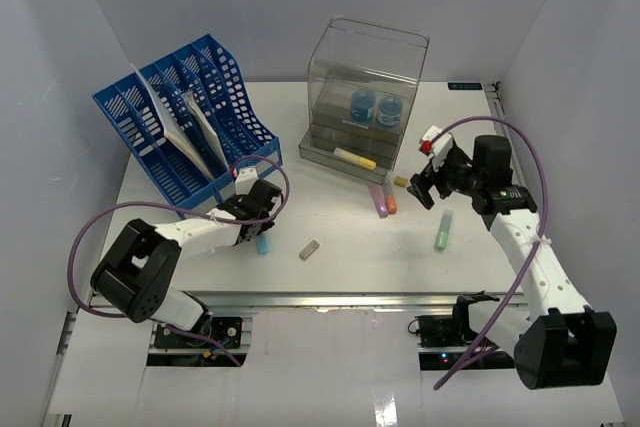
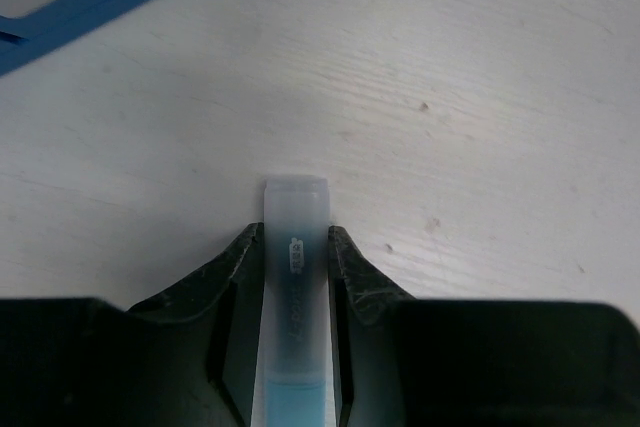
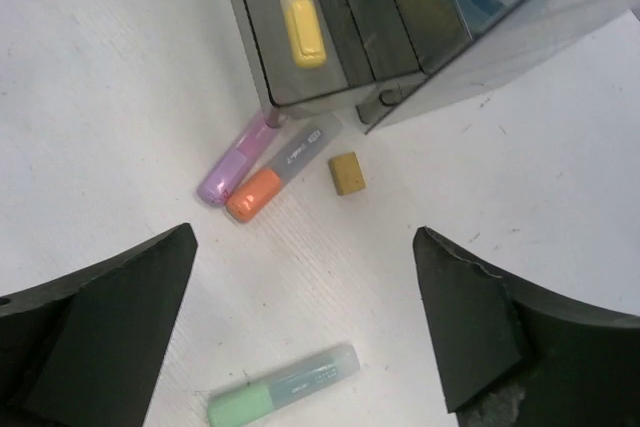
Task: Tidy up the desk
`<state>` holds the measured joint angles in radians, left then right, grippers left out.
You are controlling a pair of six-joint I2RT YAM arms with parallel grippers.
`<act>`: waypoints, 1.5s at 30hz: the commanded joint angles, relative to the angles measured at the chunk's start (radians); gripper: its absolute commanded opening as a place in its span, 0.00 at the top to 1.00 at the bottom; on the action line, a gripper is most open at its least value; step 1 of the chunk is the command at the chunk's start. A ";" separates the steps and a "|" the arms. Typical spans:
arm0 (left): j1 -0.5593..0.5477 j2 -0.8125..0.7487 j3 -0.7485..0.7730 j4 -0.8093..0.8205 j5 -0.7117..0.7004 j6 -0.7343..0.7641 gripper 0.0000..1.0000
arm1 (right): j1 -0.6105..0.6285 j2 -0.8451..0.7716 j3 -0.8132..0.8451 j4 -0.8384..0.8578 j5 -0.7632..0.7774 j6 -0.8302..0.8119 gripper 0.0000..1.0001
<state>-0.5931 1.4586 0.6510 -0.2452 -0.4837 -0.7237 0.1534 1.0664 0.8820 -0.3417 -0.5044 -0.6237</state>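
Working over the white desk, lying flat between pale walls, with the clear drawer box standing at its far middle. Gripping a blue highlighter with the left gripper, well to the near left of the drawer box, fingers pressing on both sides of the barrel, low against the surface. Showing a tan block lying near and left of the drawer box. Holding the right gripper wide open and empty, near right of the drawer box, hovering above a green highlighter. Showing a purple highlighter and an orange highlighter lying side by side just in front of the drawer box, with a small yellow block just beside them. Housing a yellow highlighter in the lowest drawer. Standing a blue file rack, papers in its slots, to the left of the drawer box.
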 commanded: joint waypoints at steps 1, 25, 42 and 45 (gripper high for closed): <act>-0.068 -0.018 -0.018 -0.060 0.311 -0.070 0.85 | -0.135 -0.138 -0.113 0.091 -0.115 0.008 0.06; 0.029 0.373 0.564 0.567 0.474 -0.669 0.97 | -0.330 -0.191 -0.242 0.110 -0.352 0.068 0.09; 0.056 0.508 0.675 0.644 0.546 -0.667 0.23 | -0.349 -0.154 -0.238 0.091 -0.354 0.065 0.09; 0.057 0.490 0.680 0.662 0.567 -0.618 0.09 | -0.352 -0.141 -0.233 0.084 -0.347 0.069 0.09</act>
<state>-0.5402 1.9898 1.2955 0.3531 0.0389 -1.3857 -0.1902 0.9104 0.6392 -0.2592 -0.8404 -0.5606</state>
